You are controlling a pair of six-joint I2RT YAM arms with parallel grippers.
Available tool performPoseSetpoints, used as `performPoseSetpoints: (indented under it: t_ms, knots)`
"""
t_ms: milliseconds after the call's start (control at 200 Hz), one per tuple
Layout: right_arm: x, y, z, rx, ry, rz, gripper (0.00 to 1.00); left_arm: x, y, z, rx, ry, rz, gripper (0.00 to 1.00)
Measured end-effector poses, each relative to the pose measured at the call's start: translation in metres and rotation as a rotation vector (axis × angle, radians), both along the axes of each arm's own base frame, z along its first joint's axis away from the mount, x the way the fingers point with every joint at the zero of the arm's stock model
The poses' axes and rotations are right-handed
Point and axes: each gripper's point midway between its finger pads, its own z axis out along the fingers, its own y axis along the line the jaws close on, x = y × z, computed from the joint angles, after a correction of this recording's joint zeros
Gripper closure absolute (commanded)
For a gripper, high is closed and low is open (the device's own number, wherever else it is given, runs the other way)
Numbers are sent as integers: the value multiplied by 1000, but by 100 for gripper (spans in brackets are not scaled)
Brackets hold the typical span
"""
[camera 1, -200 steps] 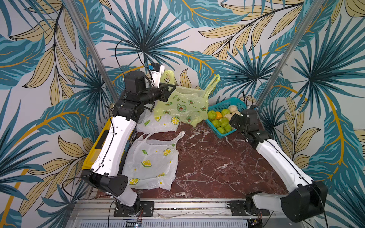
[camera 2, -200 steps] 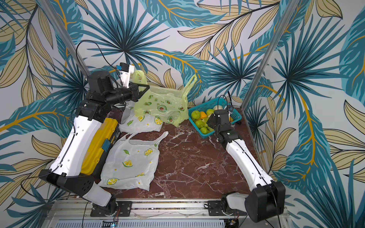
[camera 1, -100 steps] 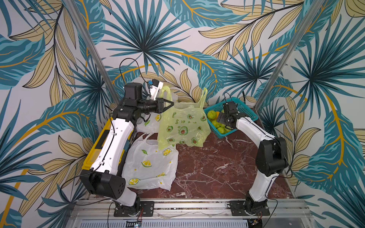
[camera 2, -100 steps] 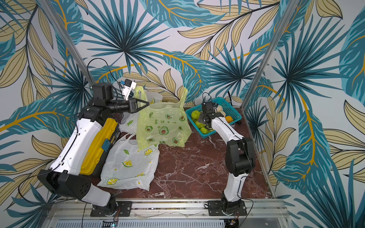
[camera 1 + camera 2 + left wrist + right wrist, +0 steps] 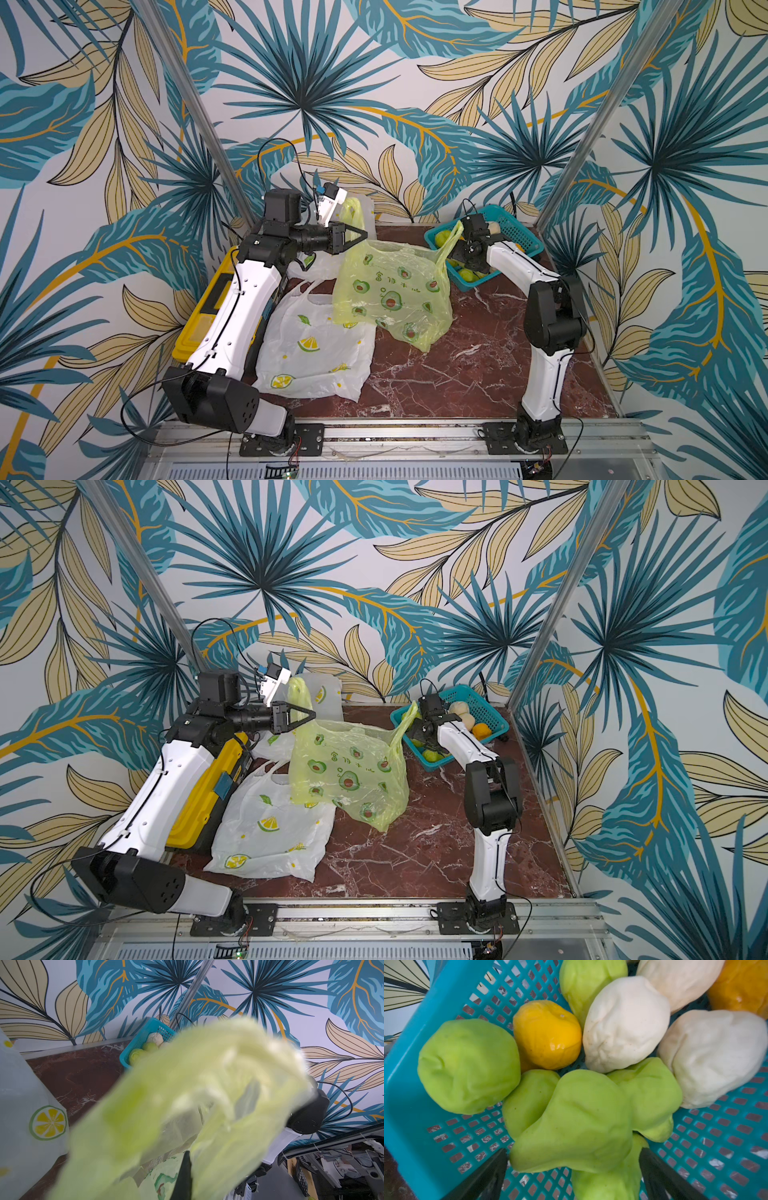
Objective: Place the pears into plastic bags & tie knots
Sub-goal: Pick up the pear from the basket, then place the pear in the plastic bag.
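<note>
Behind the flat white bag (image 5: 311,353), the left gripper (image 5: 363,236), clamped on the green bag (image 5: 390,291) at its top, has hoisted it. Farther back, the right gripper (image 5: 572,1155) has swung into the basket (image 5: 519,224), jaws spread astride a green pear (image 5: 571,1126), so a first pick looks imminent.

Your red marble table (image 5: 478,365) carries a white bag (image 5: 311,353) flat at front left, a second white bag (image 5: 320,266) behind it, the green bag (image 5: 395,291) sagging onto the middle, a teal basket (image 5: 519,224) back right, a yellow case (image 5: 208,307) along the left edge

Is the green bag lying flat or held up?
Held up: the left end effector pinches the top of the green bag, which hangs down.
</note>
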Motion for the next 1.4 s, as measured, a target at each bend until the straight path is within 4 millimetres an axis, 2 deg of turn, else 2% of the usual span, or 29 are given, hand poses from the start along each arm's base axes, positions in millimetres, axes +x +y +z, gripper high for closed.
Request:
performPoseSetpoints:
  t_ms: [250, 350, 461, 526, 631, 751, 856, 926, 1087, 1157, 1227, 1272, 1397]
  knots:
    - [8, -17, 3, 139, -38, -175, 1, -2, 0, -22, 19, 33, -7, 100]
    - [18, -15, 2, 202, -70, -239, 6, -3, 1, -31, 28, 47, -7, 100]
    - [29, -8, -14, 260, -67, -287, 20, -3, 1, -38, 36, 53, -6, 100]
    - [30, -6, -23, 279, -57, -311, 31, -3, 1, -39, 40, 53, -5, 100]
    - [33, -6, -21, 306, -70, -334, 53, -3, 2, -39, 43, 49, -4, 100]
    - [35, -5, -13, 315, -92, -325, 64, -3, 1, -39, 46, 43, -9, 100]
    - [30, -3, 10, 315, -124, -274, 68, -5, -2, -41, 51, 39, -17, 100]
    - [22, -1, 37, 316, -166, -226, 71, -7, -7, -43, 56, 40, -30, 100]
    - [-11, 4, 119, 322, -301, -102, 73, -14, -18, -46, 69, 22, -68, 100]
    - [-26, 15, 158, 327, -373, -27, 73, -16, -21, -46, 73, 9, -82, 100]
    - [-41, 40, 190, 326, -430, 73, 73, -16, -24, -44, 75, -2, -94, 100]
    - [-52, 67, 206, 332, -455, 153, 73, -17, -27, -41, 74, -12, -105, 100]
    - [-68, 144, 226, 372, -469, 351, 73, -18, -37, -28, 66, -53, -136, 100]
